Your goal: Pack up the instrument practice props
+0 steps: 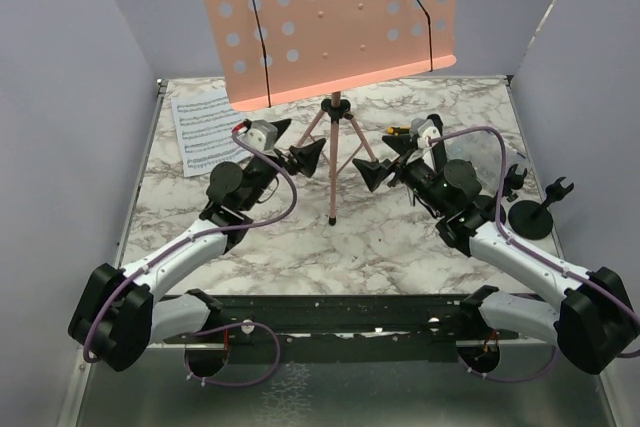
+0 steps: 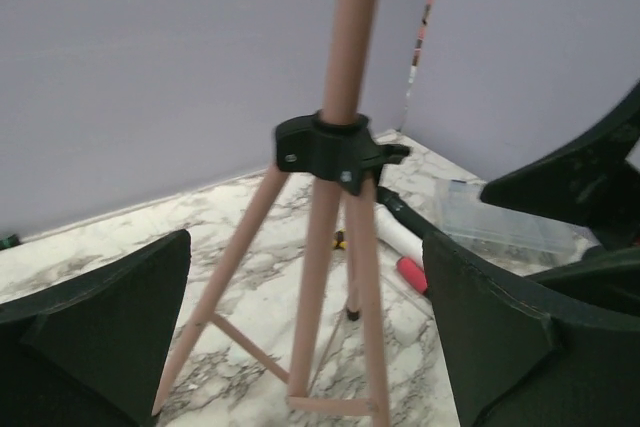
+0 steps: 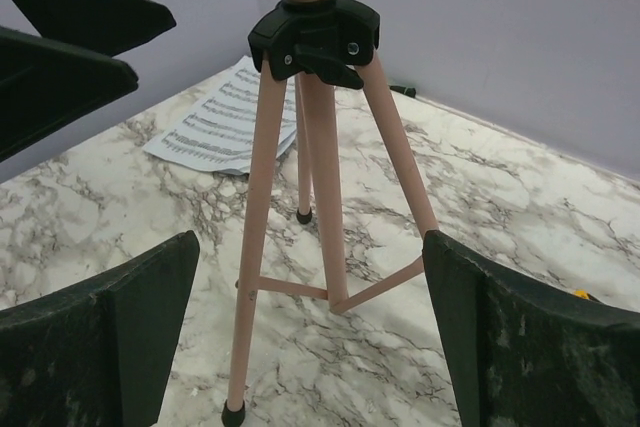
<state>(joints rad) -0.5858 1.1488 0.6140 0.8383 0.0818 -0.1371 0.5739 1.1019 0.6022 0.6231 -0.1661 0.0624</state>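
Observation:
The pink tripod music rest stands mid-table, its perforated board [image 1: 330, 17] high at the back and its legs [image 1: 335, 152] splayed from a black collar [image 2: 335, 147]. My left gripper [image 1: 297, 145] is open just left of the legs, which show ahead between its fingers [image 2: 300, 347] without touching. My right gripper [image 1: 390, 159] is open on the other side, facing the same legs [image 3: 310, 337]. White sheet-music pages [image 1: 205, 132] lie at the far left. A white microphone [image 2: 400, 235] lies beyond the tripod. A black round-based holder [image 1: 532, 215] stands at the right.
A clear plastic compartment box [image 2: 500, 222] sits at the right behind my right arm. A red screwdriver handle [image 2: 412, 274] lies next to the white microphone. Lilac walls close in the table on three sides.

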